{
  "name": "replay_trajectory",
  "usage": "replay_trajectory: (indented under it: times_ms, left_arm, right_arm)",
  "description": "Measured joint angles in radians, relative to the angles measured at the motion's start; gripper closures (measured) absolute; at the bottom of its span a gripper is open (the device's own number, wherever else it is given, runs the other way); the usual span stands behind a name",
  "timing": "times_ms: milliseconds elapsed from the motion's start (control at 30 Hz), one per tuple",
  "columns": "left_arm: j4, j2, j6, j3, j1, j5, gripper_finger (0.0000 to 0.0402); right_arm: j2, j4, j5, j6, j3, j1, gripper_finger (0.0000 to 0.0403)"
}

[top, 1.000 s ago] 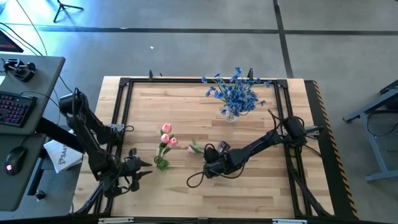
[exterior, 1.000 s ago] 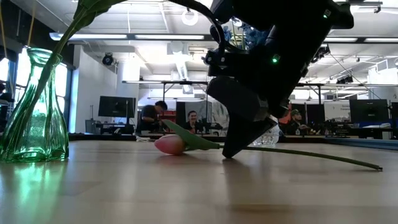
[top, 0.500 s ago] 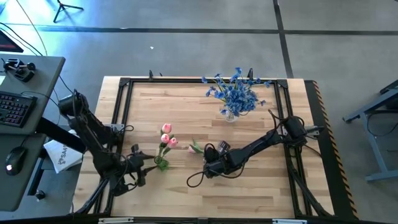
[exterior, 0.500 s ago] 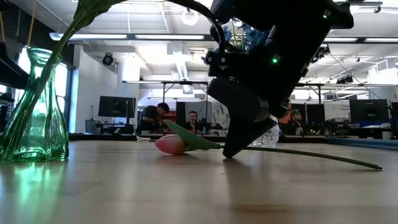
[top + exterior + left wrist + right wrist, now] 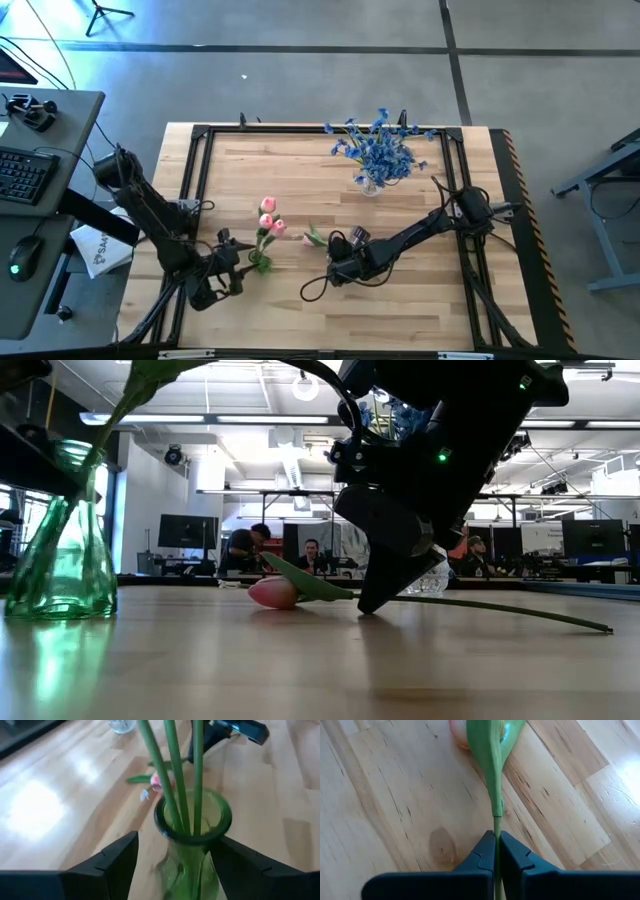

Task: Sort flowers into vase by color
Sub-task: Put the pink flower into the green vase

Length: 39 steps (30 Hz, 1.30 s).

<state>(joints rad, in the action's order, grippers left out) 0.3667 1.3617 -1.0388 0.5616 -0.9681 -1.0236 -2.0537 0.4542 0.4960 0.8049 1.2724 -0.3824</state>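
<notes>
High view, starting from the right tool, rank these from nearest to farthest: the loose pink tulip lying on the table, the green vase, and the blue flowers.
From the right tool, shut on the loose tulip's stem:
1. Loose pink tulip, lying on the table just left of and beyond it.
2. Green vase, farther left, between the open left tool's fingers.
3. Blue flowers, at the table's far edge.

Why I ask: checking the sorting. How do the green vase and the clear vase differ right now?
The green vase holds pink tulips; the clear vase holds blue blossoms. The open left gripper straddles the green vase; no gripper is near the clear vase. Both stand upright.
</notes>
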Motion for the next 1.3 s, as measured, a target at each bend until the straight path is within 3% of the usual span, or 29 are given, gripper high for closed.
replay_trajectory:
  times_ms: [300, 500, 667, 767, 1033, 1300]
  left_arm:
    - [-0.021, 0.000, 0.081, 0.000, 0.120, -0.080, 0.0225]
    - [-0.032, -0.001, 0.039, -0.046, 0.211, -0.165, 0.0254]
    - [-0.027, -0.001, -0.030, -0.101, 0.290, -0.253, 0.0255]
    - [-0.023, -0.001, 0.021, -0.110, 0.334, -0.254, 0.0243]
    - [0.022, -0.049, 0.230, -0.111, 0.420, 0.006, 0.0173]
    - [0.204, -0.223, 0.218, -0.111, 0.426, 0.318, 0.0147]
  right_arm:
    - [0.000, -0.002, 0.003, -0.002, 0.000, 0.000, 0.0400]
    - [0.000, -0.002, 0.005, -0.002, 0.000, 0.000, 0.0400]
    - [0.000, -0.002, 0.005, -0.002, 0.000, 0.000, 0.0400]
    - [0.000, -0.002, 0.005, -0.002, 0.000, 0.000, 0.0400]
    - [-0.001, -0.003, 0.006, -0.001, 0.000, 0.000, 0.0400]
    - [-0.001, -0.011, 0.003, 0.001, 0.000, 0.002, 0.0400]
